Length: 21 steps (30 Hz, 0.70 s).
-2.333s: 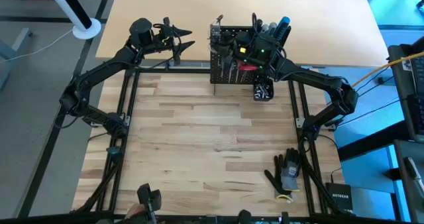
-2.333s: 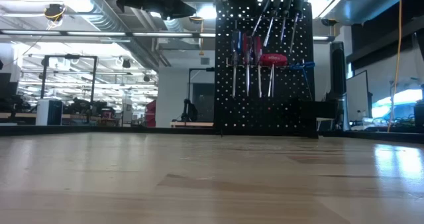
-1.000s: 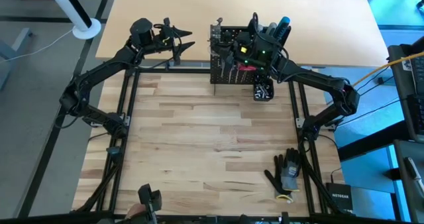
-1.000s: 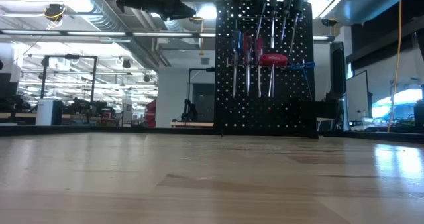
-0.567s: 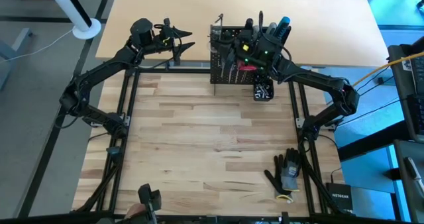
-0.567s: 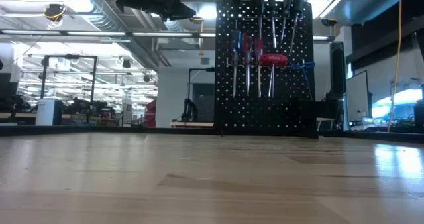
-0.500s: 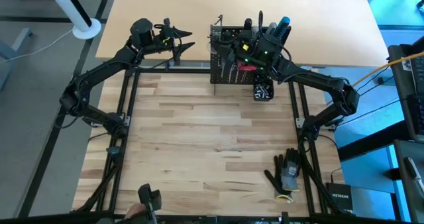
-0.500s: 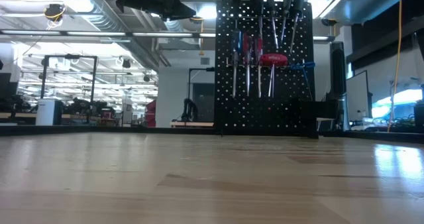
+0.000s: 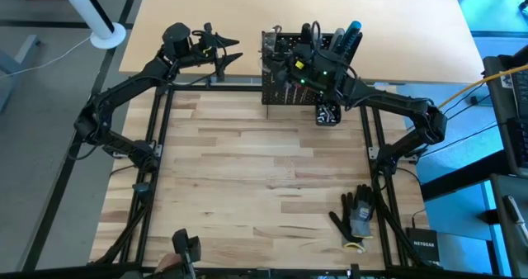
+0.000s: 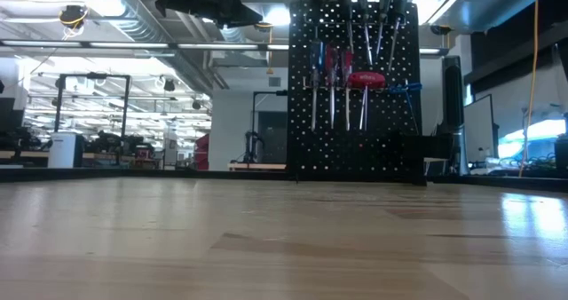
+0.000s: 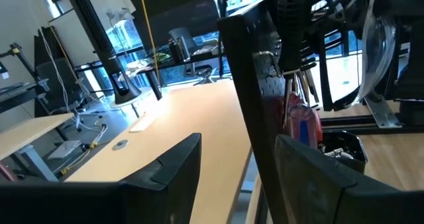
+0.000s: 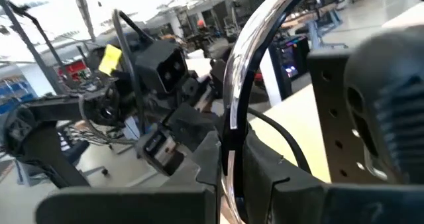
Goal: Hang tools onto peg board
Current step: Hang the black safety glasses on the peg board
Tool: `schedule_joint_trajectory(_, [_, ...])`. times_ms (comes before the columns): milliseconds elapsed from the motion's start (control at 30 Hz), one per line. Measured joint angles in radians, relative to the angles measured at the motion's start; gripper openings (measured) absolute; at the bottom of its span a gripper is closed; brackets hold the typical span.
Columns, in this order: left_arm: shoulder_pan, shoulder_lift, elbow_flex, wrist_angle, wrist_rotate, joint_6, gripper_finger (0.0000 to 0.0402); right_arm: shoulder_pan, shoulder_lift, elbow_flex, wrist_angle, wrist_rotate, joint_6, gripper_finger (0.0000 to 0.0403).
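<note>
High view: right gripper [image 9: 302, 58], jaws clamped on a tool [image 12: 233, 91], crowds the peg board [image 9: 280, 89] top; left gripper [image 9: 224, 49] open, well apart.

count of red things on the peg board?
3 on the peg board: one red handle, a second red handle beside it, a red oval piece right of those. More may be hidden.
</note>
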Motion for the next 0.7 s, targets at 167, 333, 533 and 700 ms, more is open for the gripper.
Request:
schedule_joint_trajectory(167, [0.0, 0.0, 0.0, -0.002, 0.0, 0.002, 0.0184, 0.0, 0.003, 0.0, -0.014, 0.01, 0.0, 0.0035])
schedule_joint_trajectory(333, [0.0, 0.0, 0.0, -0.002, 0.0, -0.001, 0.0184, 0.001, 0.004, -0.007, -0.038, 0.047, -0.001, 0.0035])
schedule_joint_trajectory(533, [0.0, 0.0, 0.0, -0.006, 0.0, -0.001, 0.0184, 0.002, 0.004, -0.044, 0.003, 0.088, -0.002, 0.0035])
schedule_joint_trajectory(700, [0.0, 0.0, 0.0, -0.008, 0.0, 0.004, 0.0184, 0.002, 0.004, -0.061, 0.011, 0.098, -0.002, 0.0035])
